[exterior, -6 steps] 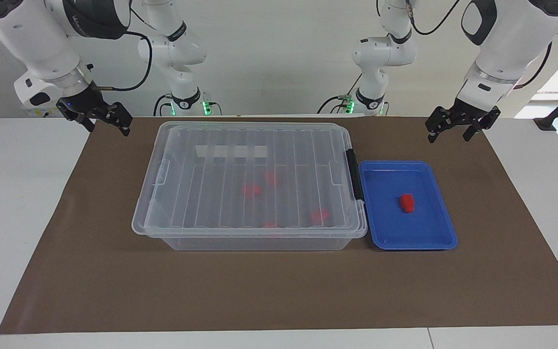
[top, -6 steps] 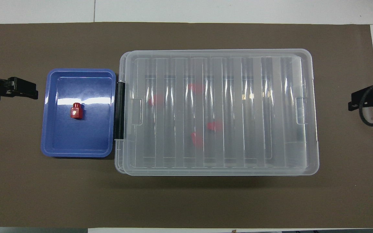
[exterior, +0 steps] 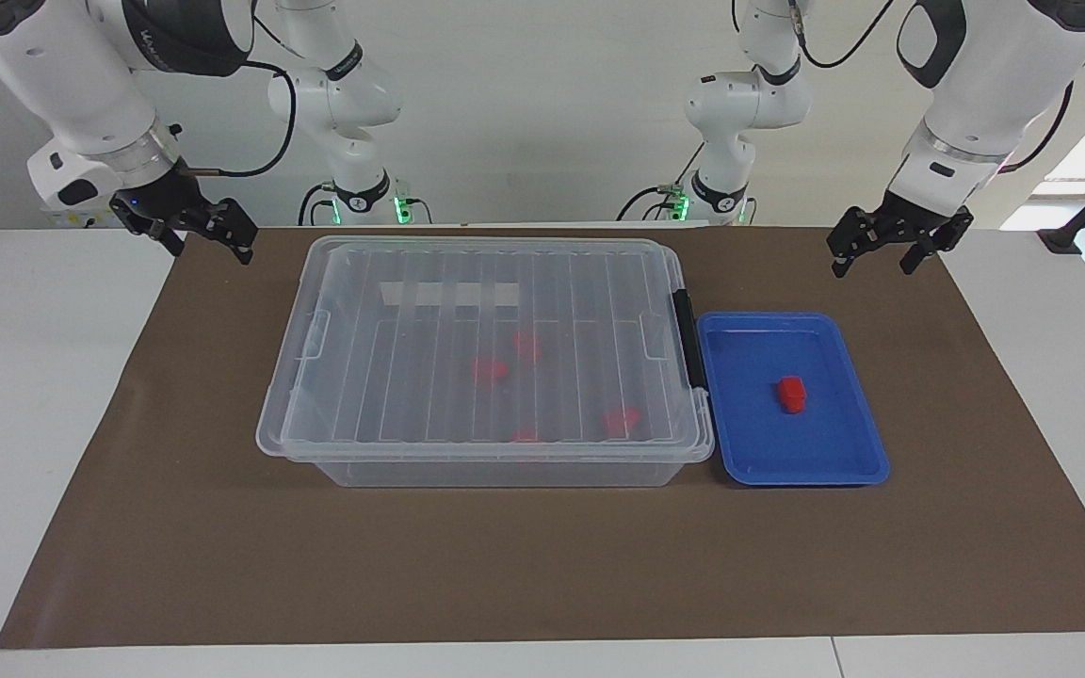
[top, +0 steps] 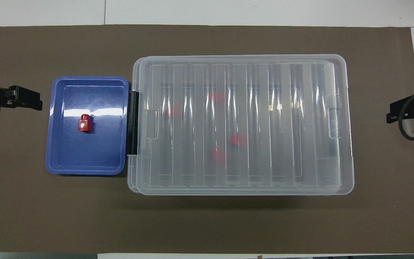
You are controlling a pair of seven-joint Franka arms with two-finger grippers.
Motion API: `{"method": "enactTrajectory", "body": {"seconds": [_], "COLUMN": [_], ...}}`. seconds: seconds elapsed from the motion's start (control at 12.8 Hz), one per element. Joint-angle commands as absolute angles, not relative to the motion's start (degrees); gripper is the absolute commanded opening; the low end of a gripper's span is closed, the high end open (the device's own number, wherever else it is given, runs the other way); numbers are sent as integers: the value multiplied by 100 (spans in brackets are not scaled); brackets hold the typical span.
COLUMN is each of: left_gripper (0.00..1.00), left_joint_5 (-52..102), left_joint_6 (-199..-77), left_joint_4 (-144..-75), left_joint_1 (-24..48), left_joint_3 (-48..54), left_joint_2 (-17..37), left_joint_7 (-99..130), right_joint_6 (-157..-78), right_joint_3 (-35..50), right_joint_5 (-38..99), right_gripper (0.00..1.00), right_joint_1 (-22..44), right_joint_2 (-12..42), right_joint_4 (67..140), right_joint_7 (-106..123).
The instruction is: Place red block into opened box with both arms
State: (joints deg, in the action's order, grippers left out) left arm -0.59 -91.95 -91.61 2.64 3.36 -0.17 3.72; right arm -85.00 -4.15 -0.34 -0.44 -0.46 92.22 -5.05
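Note:
The red block (exterior: pixel 792 394) (top: pixel 84 123) lies in the shallow blue tray (exterior: pixel 759 443) (top: pixel 84 154), beside the box at the left arm's end. The box (exterior: pixel 411 377) (top: pixel 264 172) is a clear bin in the middle of the mat. Its ribbed lid lies flat on it, and a black latch (exterior: pixel 688 339) (top: pixel 132 122) sits on the end next to the tray. Several red pieces show dimly through the lid. My left gripper (exterior: pixel 874 266) (top: pixel 40 104) hangs open over the mat near the tray, holding nothing. My right gripper (exterior: pixel 210 250) (top: pixel 389 117) hangs open and empty over the mat's other end.
A brown mat (exterior: pixel 542 565) covers the table under the box and tray. White table surface (exterior: pixel 34 395) runs along both ends of the mat. Both arm bases stand at the robots' edge of the table.

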Motion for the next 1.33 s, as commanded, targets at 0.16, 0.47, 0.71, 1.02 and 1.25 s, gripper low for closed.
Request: {"method": "enactTrajectory", "body": {"seconds": [0.16, 0.47, 0.71, 1.02, 1.25], "left_gripper": [100, 100, 100, 100, 100], "left_joint_5": [0, 0, 0, 0, 9], "left_joint_6": [-9141, -9141, -9141, -9141, -9141], "left_joint_4": [-9290, -9290, -9290, -9290, -9290], "left_joint_1": [202, 202, 202, 202, 202], "left_joint_3": [352, 352, 352, 352, 352], "left_joint_2": [-167, -167, -167, -167, -167], "left_joint_7": [334, 334, 334, 334, 334], "right_joint_6": [-8437, -8568, -9594, -10088, -10336], "right_joint_3": [-361, -133, 18, 26, 26], "right_joint_5": [26, 35, 79, 123, 114], "right_gripper": [100, 100, 100, 100, 100], "right_joint_1": [-123, -132, -44, 281, 255], "right_joint_2": [35, -70, -464, -247, -255], "right_joint_4": [9132, 9193, 10156, 10589, 11011], "right_joint_7": [-545, -501, -641, -1063, -976]}}
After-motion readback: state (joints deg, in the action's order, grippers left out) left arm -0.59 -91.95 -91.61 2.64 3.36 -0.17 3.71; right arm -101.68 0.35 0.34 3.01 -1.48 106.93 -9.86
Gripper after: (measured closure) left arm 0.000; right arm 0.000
